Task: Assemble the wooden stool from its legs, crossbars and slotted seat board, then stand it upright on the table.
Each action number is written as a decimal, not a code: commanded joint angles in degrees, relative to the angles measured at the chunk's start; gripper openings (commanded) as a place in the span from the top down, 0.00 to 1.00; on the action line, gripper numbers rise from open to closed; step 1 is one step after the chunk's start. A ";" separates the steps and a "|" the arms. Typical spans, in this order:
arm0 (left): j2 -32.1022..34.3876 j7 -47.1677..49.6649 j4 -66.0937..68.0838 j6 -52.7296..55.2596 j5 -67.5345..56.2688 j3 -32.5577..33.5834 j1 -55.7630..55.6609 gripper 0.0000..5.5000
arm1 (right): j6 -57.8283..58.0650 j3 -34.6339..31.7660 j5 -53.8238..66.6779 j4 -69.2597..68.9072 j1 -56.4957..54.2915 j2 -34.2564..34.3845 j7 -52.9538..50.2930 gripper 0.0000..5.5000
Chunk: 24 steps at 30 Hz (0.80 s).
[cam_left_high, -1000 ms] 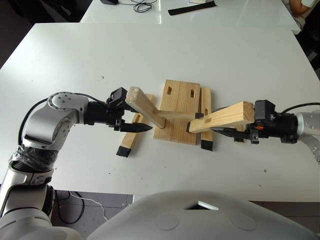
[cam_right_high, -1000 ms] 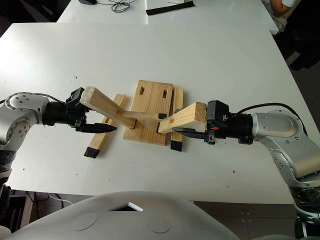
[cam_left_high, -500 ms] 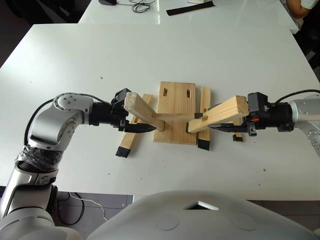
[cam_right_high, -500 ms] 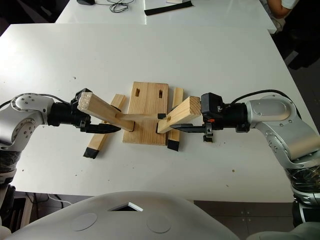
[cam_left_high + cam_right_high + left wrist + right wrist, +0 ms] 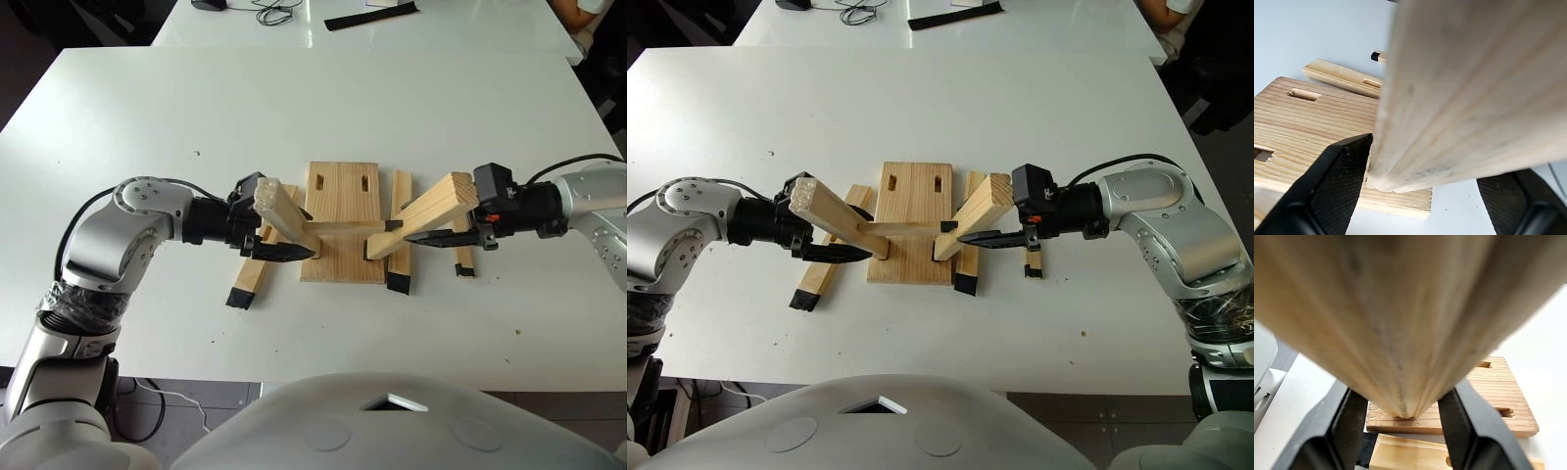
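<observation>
Both grippers are closing inward versus 1 s ago, and the legs are tilting steeper.

Head view: left gripper is pinching the left leg, and right gripper is pinching the right leg. The crossbar is bridging them midway between the 2 grippers, over the seat board. Each leg's long axis is slanting, upper end out toward its own wrist and lower end in at the crossbar.

Left wrist: fingers are clamping the leg, with the board lying just past the tips.

Right wrist: fingers are flanking the leg the same way.

My read: rotating both legs in sync is what's keeping the joints seated, and uneven tilt risks popping 1 out.
</observation>
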 commanded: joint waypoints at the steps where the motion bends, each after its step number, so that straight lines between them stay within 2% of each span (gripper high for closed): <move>1: -0.79 0.28 -2.04 1.54 -0.97 -0.84 -3.11 0.36 | 4.56 5.59 -5.62 -0.25 2.56 -0.59 0.57 0.63; 10: -2.30 1.29 -4.93 3.32 -1.44 -1.55 -4.48 0.36 | 5.91 11.92 -9.97 1.31 -3.43 2.17 1.92 0.63; 15: -3.23 2.33 -6.67 3.95 -1.32 -2.21 -3.93 0.36 | 7.03 18.34 -13.65 4.70 -6.65 3.91 3.90 0.63; 20: -3.78 3.33 -8.07 4.20 -1.26 -2.88 -3.19 0.36 | 6.65 22.86 -17.00 6.73 -5.32 4.26 4.23 0.63; 24: -4.23 4.66 -8.91 3.87 -0.77 -3.19 -3.01 0.36 | 7.64 23.14 -15.54 5.68 -4.17 3.18 4.81 0.63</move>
